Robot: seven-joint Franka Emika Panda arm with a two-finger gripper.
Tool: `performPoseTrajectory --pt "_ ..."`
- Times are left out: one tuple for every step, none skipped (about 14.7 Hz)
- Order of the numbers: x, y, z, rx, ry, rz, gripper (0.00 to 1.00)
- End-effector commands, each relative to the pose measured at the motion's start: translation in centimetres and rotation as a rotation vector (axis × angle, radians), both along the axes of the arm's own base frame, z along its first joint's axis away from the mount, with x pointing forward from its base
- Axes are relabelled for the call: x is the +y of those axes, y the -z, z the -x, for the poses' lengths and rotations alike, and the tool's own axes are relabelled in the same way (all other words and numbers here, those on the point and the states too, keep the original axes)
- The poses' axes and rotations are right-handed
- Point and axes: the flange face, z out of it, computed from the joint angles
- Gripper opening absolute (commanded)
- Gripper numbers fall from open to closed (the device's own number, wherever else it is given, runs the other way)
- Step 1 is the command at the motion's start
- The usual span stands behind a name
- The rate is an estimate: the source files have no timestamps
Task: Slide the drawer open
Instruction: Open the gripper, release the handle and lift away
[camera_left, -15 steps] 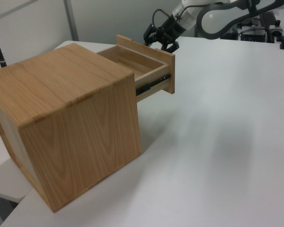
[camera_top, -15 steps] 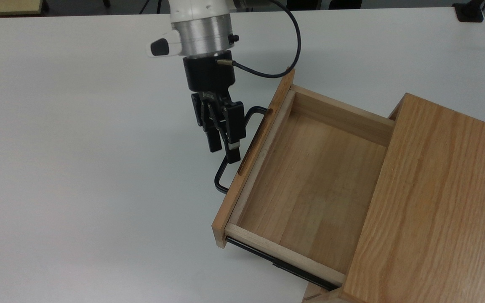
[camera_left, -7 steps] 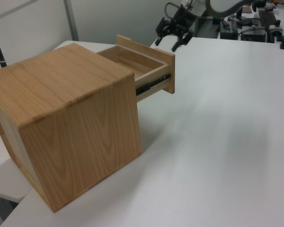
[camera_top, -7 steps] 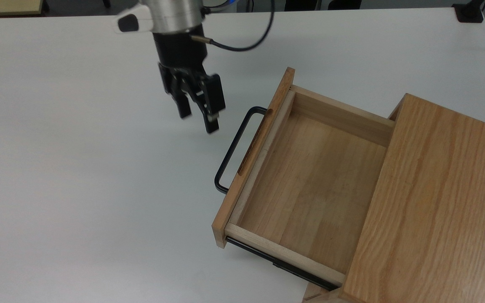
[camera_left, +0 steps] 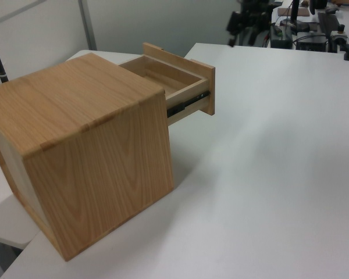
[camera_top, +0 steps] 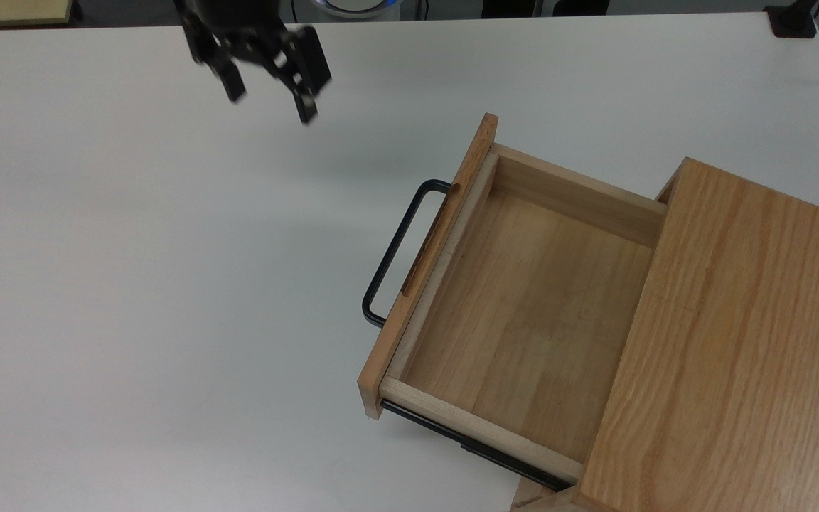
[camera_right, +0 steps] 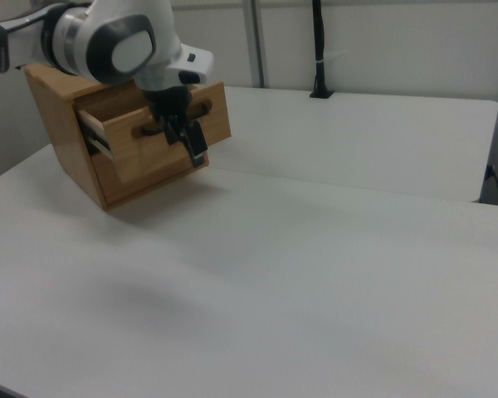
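Light wooden drawer (camera_top: 523, 306) looks stiff, running on slides; grip its thin black U-shaped handle (camera_top: 397, 249) mid-bar. Black two-finger gripper (camera_top: 269, 99) hovers well apart, fingers wide, empty.

The drawer (camera_top: 523, 306) is pale, smooth, matt wood with light grain, and its handle (camera_top: 397, 249) is thin black metal with a slight sheen. The cabinet (camera_top: 736, 341) shows stronger oak-like grain, satin-smooth. The bench (camera_top: 132, 284) is plain white, matt and even. The gripper (camera_top: 267, 96) looks like black plastic or metal.
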Motion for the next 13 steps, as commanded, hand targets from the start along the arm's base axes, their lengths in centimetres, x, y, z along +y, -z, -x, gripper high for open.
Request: performPoseTrajectory --pt "0.5 -1.5 2.1 0.155 -0.147 0.129 1.0" --pt "0.7 -1.8 2.5 0.18 -0.193 0.13 1.0" --pt "1.2 -2.0 2.9 0.201 -0.236 0.13 1.0" --pt "2.5 -2.4 3.3 0.209 -0.273 0.134 1.0" --pt "2.7 -3.1 3.7 0.198 -0.282 0.138 1.0" --pt "2.5 -3.4 3.9 0.195 -0.297 0.14 1.0" --pt "3.0 -3.5 4.1 0.193 -0.339 0.146 1.0" --pt "3.2 -3.3 4.1 0.203 -0.373 0.147 1.0" --pt "3.2 -3.1 4.0 0.207 -0.386 0.149 1.0" --pt "2.9 -3.1 4.0 0.208 -0.384 0.15 1.0" --pt "2.9 -3.1 4.0 0.207 -0.386 0.152 1.0" --pt "2.9 -3.0 4.0 0.21 -0.383 0.151 1.0" --pt "2.9 -3.0 4.0 0.211 -0.383 0.151 1.0"
